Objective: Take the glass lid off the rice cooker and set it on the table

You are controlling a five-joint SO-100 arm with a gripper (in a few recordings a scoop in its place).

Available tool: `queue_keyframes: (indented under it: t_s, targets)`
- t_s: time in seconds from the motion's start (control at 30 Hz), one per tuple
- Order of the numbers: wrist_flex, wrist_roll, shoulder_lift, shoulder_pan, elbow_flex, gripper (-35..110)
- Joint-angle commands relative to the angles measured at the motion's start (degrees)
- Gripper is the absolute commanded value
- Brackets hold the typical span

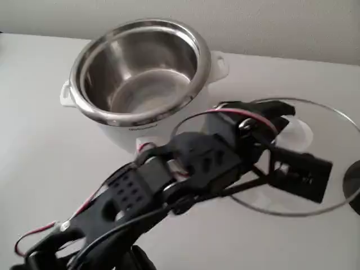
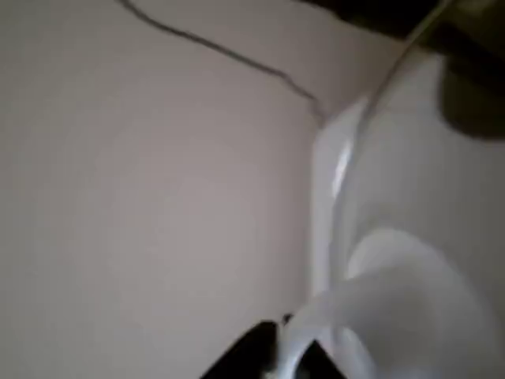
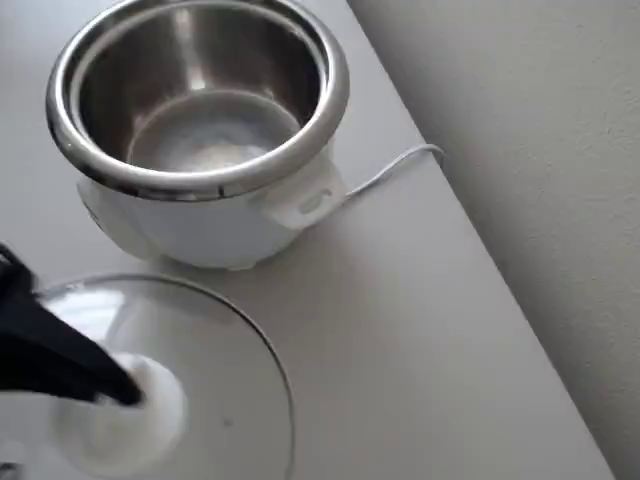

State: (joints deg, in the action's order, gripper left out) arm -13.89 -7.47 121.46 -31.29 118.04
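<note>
The rice cooker point(image 1: 140, 79) stands uncovered near the tabletop's point(image 1: 39, 135) back edge in the fixed view, its steel pot bare. The glass lid point(image 1: 320, 169) is off it, beside the cooker and low over the tabletop, towards the left edge. The hand point(image 1: 275, 126) is clenched on the lid's white knob point(image 3: 130, 415).

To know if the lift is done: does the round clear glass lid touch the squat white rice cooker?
Apart. The overhead view shows bare white table between the glass lid and the rice cooker.
</note>
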Motion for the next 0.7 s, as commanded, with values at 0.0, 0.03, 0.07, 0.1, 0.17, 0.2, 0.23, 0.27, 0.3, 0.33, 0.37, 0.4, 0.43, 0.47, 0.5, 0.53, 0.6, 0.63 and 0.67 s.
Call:
queue_keyframes:
  t_s: [0.0, 0.03, 0.07, 0.1, 0.17, 0.2, 0.23, 0.27, 0.3, 0.33, 0.37, 0.4, 0.43, 0.47, 0.5, 0.53, 0.6, 0.63, 0.67]
  targets:
    - [5.0, -0.4, -4.7, 3.1, -2.0, 0]
    - [5.4, -0.4, -6.7, 3.8, -2.0, 0]
    - [5.6, -0.4, -8.3, 4.3, -2.0, 0]
    - [5.8, -0.4, -9.9, 4.8, -2.0, 0]
    - [6.3, -0.4, -12.7, 5.7, -2.0, 0]
    - [6.4, -0.3, -14.1, 6.2, -2.0, 0]
    - [6.4, -0.1, -15.3, 6.7, -2.0, 0]
    - [6.4, 0.0, -16.3, 7.4, -2.0, 0]
    - [6.4, 0.1, -17.5, 8.1, -2.0, 0]
    - [6.4, 0.1, -18.5, 8.9, -2.0, 0]
    - [6.3, 0.1, -19.4, 9.5, -2.0, 0]
    - [6.2, 0.1, -20.1, 10.1, -2.0, 0]
    - [6.2, 0.1, -21.0, 10.5, -2.0, 0]
    - [6.1, 0.1, -21.9, 10.9, -2.0, 0]
    - [5.9, 0.1, -22.9, 11.2, -2.0, 0]
    - [5.7, 0.1, -23.8, 11.2, -2.0, 0]
    - [5.6, -0.3, -25.9, 11.2, -2.0, 1]
    - [5.6, -0.4, -27.0, 10.9, -2.0, 2]
    - [5.7, -0.6, -27.9, 10.5, -2.0, 3]
